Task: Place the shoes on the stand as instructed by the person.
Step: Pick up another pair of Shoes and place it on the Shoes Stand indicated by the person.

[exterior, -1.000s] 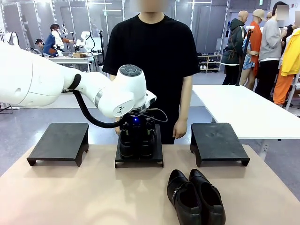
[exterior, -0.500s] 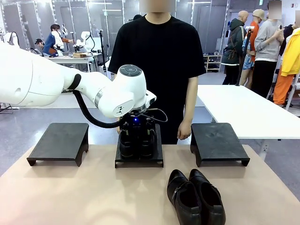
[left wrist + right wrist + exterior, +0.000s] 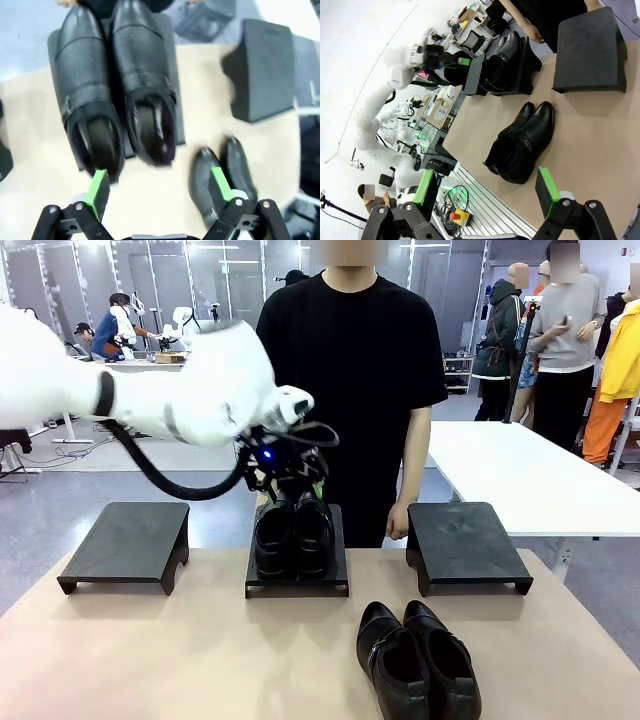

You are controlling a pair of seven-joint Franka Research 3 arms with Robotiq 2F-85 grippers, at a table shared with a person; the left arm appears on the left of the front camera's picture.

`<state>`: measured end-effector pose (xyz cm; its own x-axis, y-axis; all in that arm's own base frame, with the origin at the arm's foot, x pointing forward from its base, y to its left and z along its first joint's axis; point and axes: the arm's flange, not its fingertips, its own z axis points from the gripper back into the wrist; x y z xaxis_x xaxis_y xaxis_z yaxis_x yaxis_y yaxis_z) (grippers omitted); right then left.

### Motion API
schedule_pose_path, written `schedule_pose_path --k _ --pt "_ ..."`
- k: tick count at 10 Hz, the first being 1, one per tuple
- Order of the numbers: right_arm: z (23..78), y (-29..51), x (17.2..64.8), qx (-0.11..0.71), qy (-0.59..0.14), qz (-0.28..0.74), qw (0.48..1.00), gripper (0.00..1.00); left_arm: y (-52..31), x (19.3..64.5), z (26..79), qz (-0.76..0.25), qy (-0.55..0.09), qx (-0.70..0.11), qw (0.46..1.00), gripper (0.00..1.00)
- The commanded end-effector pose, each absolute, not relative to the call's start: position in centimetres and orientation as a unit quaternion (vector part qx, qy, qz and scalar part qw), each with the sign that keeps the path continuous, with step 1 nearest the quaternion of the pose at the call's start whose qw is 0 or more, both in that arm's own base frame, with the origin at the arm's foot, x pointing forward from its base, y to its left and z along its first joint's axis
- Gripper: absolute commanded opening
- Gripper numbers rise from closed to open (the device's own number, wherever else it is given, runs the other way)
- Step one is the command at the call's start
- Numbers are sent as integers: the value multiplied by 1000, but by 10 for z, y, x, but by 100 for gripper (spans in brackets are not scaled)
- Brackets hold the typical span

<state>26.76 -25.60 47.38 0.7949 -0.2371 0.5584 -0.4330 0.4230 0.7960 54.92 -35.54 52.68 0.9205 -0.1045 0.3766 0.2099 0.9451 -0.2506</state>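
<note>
One pair of glossy black shoes (image 3: 292, 536) stands side by side on the middle black stand (image 3: 297, 582), seen from above as the shoes (image 3: 115, 85) in the left wrist view. My left gripper (image 3: 290, 490) hovers just above their heels, open, with green pads apart and nothing between them (image 3: 159, 189). The second pair of shoes (image 3: 416, 658) lies on the table near the front right, also seen as the pair (image 3: 520, 142). My right gripper (image 3: 487, 190) is open, high above the table. The person (image 3: 350, 380) in a black T-shirt stands behind the middle stand, arms down.
An empty black stand (image 3: 128, 543) sits at the left and another stand (image 3: 465, 543) at the right of the beige table (image 3: 180, 660). A white table (image 3: 520, 475) stands behind on the right, with other people farther off.
My left gripper has let go of the pair on the middle stand and risen up and back. The person has shifted slightly to the right.
</note>
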Motion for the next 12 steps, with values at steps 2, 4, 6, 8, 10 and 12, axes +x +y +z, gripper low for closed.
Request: schedule_pose_path --k 2,4,6,8,10,12 --pt "475 -256 266 534 -316 68 781 100 -242 480 563 -109 -104 -244 958 100" --pt "475 -256 266 534 -316 68 781 100 -174 450 569 -125 -87 -311 938 100" --pt "475 -256 266 534 -316 68 781 100 -100 419 564 -138 -99 -399 901 100" --pt "475 -256 266 534 -316 68 781 100 -32 388 539 -160 -146 -470 856 100" --pt "475 -256 266 534 -316 68 781 100 34 348 498 -139 -188 -537 810 100" --pt "475 -256 266 534 -316 68 781 100 81 314 458 -130 -227 -585 768 100"
